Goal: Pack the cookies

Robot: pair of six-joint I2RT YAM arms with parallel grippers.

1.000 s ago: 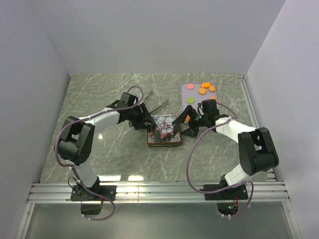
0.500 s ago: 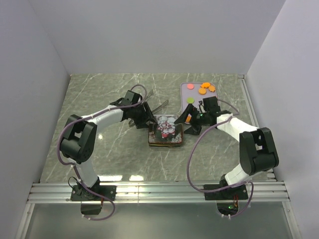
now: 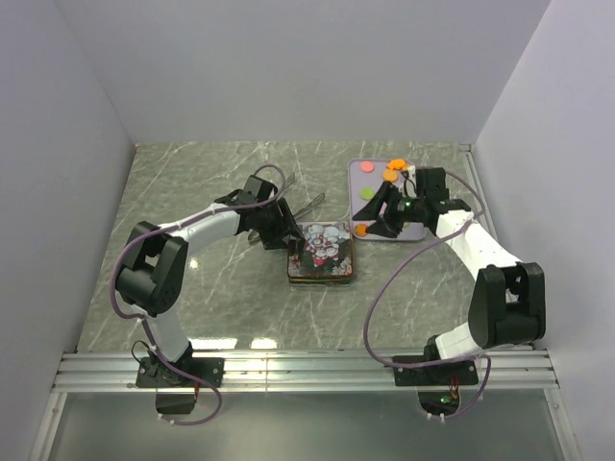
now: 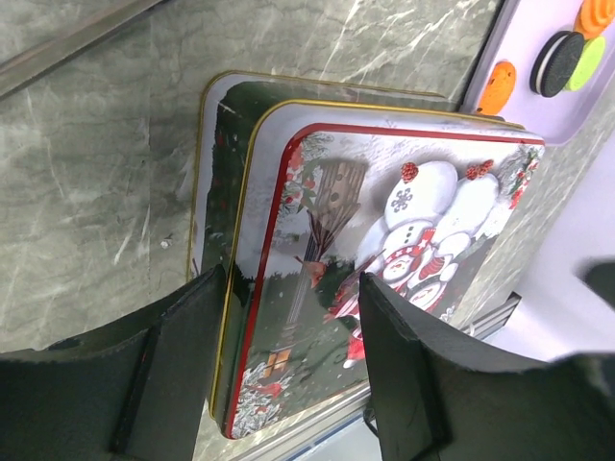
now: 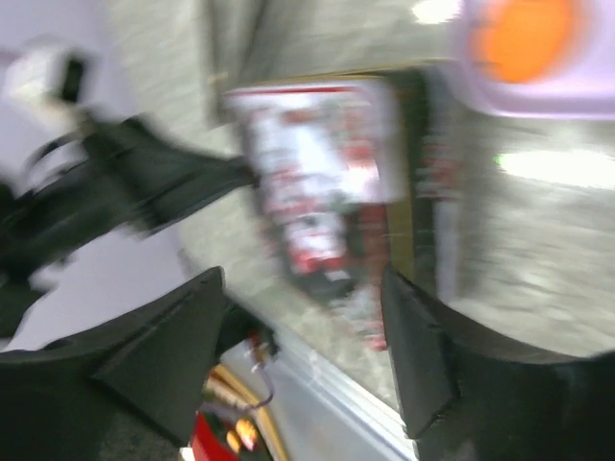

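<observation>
A Christmas tin [image 3: 323, 253] with a snowman lid [image 4: 384, 240] sits mid-table, the lid lying slightly askew on the base. Cookies lie on a purple tray [image 3: 415, 229]: pink [image 3: 367, 166], orange [image 3: 392, 173], green [image 3: 366, 194], and one orange [image 3: 360, 230] at the tray's near-left corner. The left wrist view shows an orange cookie [image 4: 497, 86] and a black one [image 4: 558, 63]. My left gripper [image 3: 289, 236] is open at the tin's left edge [image 4: 288, 384]. My right gripper [image 3: 377, 217] is open and empty over the tray; its view [image 5: 307, 355] is blurred, showing the tin [image 5: 327, 192] and an orange cookie [image 5: 524, 34].
Metal tongs [image 3: 306, 204] lie on the marble table behind the tin. White walls close the left, back and right sides. An aluminium rail [image 3: 307, 370] runs along the near edge.
My right gripper has pulled back from the tin's right side, up and right over the tray. My left gripper has stayed at the tin's left edge. The tin has stayed put.
</observation>
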